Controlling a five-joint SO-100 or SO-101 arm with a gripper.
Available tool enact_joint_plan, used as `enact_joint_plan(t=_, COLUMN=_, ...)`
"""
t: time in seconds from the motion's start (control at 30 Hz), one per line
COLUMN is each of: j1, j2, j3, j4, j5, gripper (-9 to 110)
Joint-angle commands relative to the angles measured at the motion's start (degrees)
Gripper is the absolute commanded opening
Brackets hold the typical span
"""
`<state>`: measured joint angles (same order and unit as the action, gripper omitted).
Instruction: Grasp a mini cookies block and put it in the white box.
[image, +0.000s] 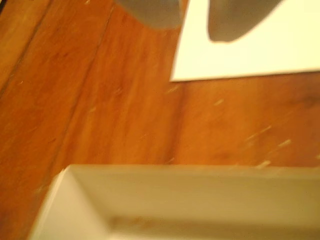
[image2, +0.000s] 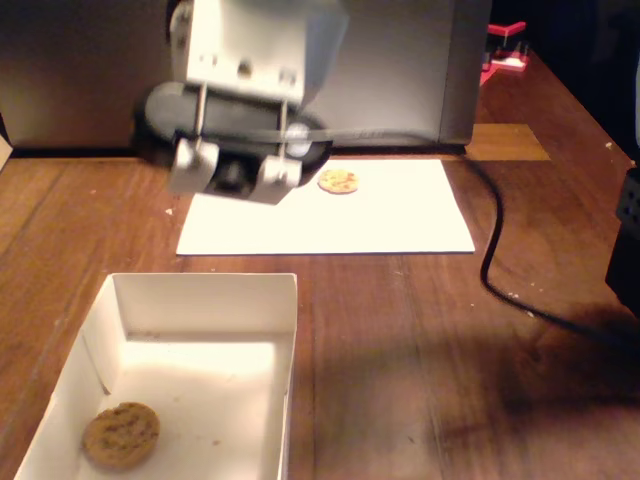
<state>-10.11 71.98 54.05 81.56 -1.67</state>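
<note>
Cookies sit apart: one cookie (image2: 338, 181) on the paper (image2: 400, 215), another (image2: 121, 435) inside the white box (image2: 205, 290), round, tan, speckled. The table (image2: 420, 350) is brown wood, with a cable (image2: 490, 255) trailing. Whether the gripper (image2: 238, 172) is apart or together cannot be told.

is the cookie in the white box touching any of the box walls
Touching. In the fixed view the cookie lies on the floor of the white box, with no bare white floor showing between it and the left wall.
</note>
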Motion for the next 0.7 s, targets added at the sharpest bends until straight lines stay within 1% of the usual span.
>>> enact_joint_plan(t=0.0, j1=4.0, j2=9.4, j3=-6.6, j4=2.2, j5=0.5, gripper=0)
enact_joint_plan(t=0.23, j1=13.4, j2=9.8, j3=-6.7, j4=5.5, j5=3.3, gripper=0)
enact_joint_plan(t=0.67, j1=35.0, j2=8.6, j3=-6.7, j4=8.8, j5=5.3, gripper=0)
